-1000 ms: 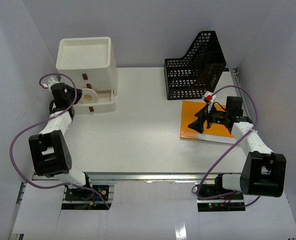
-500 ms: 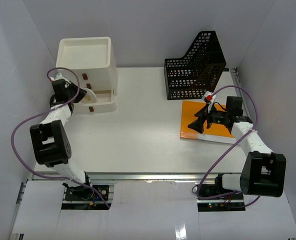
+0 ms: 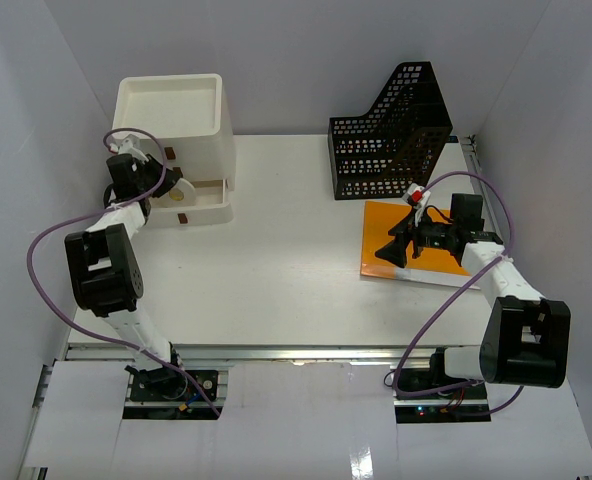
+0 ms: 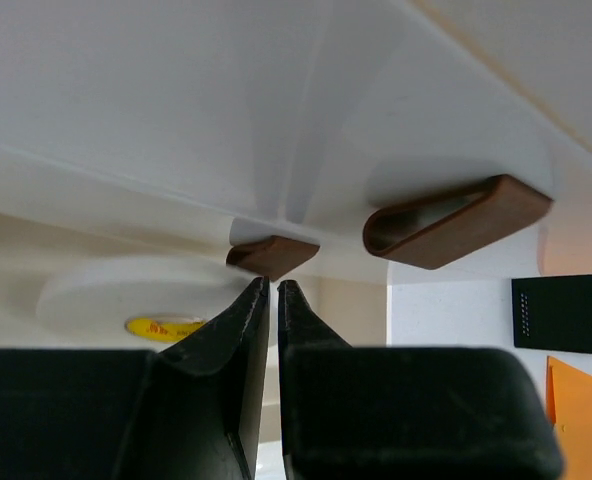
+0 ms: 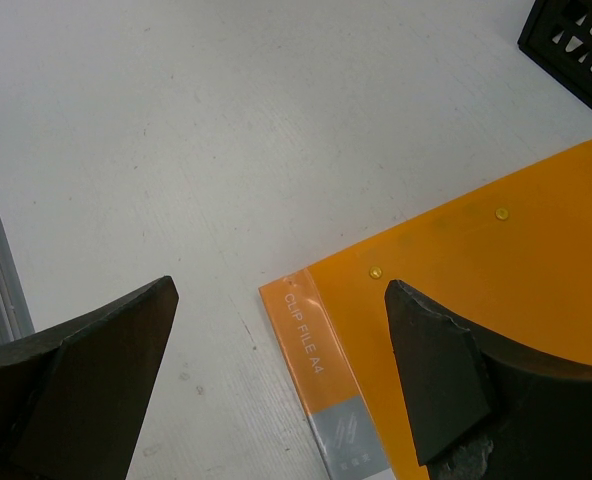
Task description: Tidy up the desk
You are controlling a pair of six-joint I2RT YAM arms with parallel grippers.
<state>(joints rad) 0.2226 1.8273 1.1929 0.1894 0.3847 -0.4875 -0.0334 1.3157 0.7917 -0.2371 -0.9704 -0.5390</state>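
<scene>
The desk (image 3: pixel 276 250) is a white tabletop. At its back left stands a white drawer box (image 3: pixel 171 110) whose bottom drawer (image 3: pixel 204 205) is pulled out, with a roll of white tape (image 3: pixel 179 196) in it. My left gripper (image 3: pixel 163 186) is at the box front. In the left wrist view its jaws (image 4: pixel 273 285) stand almost together with nothing between them, tips just under a small brown drawer handle (image 4: pixel 272 256). The tape roll (image 4: pixel 126 300) lies behind them. My right gripper (image 3: pixel 391 250) stands open over the near-left corner of an orange clip file (image 5: pixel 476 300).
A black mesh file rack (image 3: pixel 391 135) stands at the back right, just behind the orange file (image 3: pixel 416 245). A second, larger brown handle (image 4: pixel 456 222) sits to the right of the left gripper's tips. A metal rail (image 3: pixel 296 352) runs along the desk's near edge. White walls enclose the sides.
My left arm has swung in toward the drawer box, bringing its gripper up to the box front. The right arm and the orange file have not moved.
</scene>
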